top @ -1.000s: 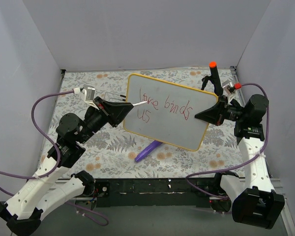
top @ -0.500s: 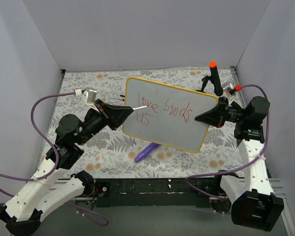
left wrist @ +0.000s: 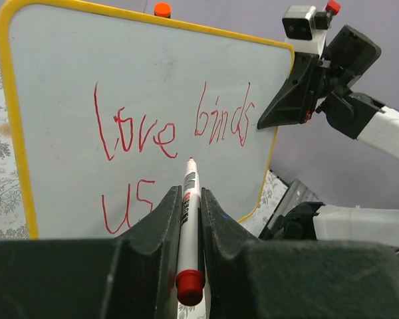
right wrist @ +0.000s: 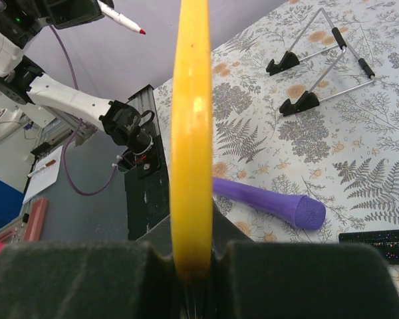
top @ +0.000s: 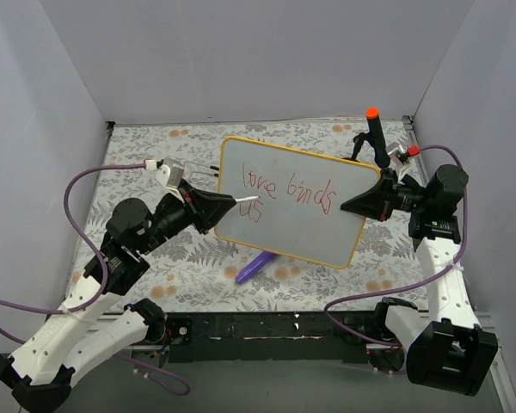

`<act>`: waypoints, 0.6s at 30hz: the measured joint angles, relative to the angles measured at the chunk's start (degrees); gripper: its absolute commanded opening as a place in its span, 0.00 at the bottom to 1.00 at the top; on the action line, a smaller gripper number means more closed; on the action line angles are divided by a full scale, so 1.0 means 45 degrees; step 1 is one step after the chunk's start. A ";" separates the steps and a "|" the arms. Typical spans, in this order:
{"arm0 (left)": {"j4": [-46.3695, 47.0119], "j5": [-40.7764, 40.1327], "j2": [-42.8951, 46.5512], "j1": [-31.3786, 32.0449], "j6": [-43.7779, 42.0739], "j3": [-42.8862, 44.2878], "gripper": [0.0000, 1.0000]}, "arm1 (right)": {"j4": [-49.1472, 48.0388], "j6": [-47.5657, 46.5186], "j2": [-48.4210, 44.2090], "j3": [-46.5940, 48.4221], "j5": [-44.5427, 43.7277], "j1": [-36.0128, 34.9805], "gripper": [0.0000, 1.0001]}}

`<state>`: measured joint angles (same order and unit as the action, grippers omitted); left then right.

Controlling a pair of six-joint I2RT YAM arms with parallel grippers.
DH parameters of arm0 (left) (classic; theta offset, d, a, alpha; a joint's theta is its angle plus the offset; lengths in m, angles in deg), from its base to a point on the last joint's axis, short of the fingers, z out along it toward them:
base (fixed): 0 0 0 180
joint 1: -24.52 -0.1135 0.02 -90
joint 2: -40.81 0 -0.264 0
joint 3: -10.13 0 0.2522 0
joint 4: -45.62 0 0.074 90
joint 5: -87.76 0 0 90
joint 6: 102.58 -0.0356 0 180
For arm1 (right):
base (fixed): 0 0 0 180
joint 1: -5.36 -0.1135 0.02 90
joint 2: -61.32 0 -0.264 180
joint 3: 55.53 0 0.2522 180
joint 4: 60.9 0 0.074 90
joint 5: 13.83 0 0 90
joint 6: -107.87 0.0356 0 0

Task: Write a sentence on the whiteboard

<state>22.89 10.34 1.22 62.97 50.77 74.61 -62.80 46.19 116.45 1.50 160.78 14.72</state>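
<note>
The whiteboard [top: 301, 231] is held up off the table, tilted, its yellow frame pinched at the right edge by my shut right gripper [top: 354, 205]. In the right wrist view the whiteboard [right wrist: 191, 133] shows edge-on between the jaws of the right gripper [right wrist: 193, 256]. The red sentence [top: 288, 188] reads "love binds" with "us" below, clear in the left wrist view as the sentence [left wrist: 166, 129] on the whiteboard [left wrist: 60, 73]. My left gripper [top: 225, 203] is shut on a white red-tipped marker [left wrist: 188, 212]. Its tip hangs just right of "us", a small gap off the board.
A purple cylinder [top: 258, 265] lies on the floral tablecloth under the board. A silver wire stand [right wrist: 319, 73] sits at the back left. An upright black holder with an orange top [top: 374, 133] stands at the back right. Grey walls close three sides.
My left gripper has drawn back and down, taking the marker tip from the word "love" to beside "us". The board has shifted slightly; the right gripper keeps its hold.
</note>
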 measured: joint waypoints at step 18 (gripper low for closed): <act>-0.0253 0.2035 0.1841 0.0005 -0.0918 -0.1554 0.00 | 0.1671 -0.1637 0.0865 0.0549 -0.0345 0.0015 0.01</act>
<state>21.75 19.50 9.50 63.00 46.64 67.61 -55.28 38.82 120.34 3.97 159.23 14.79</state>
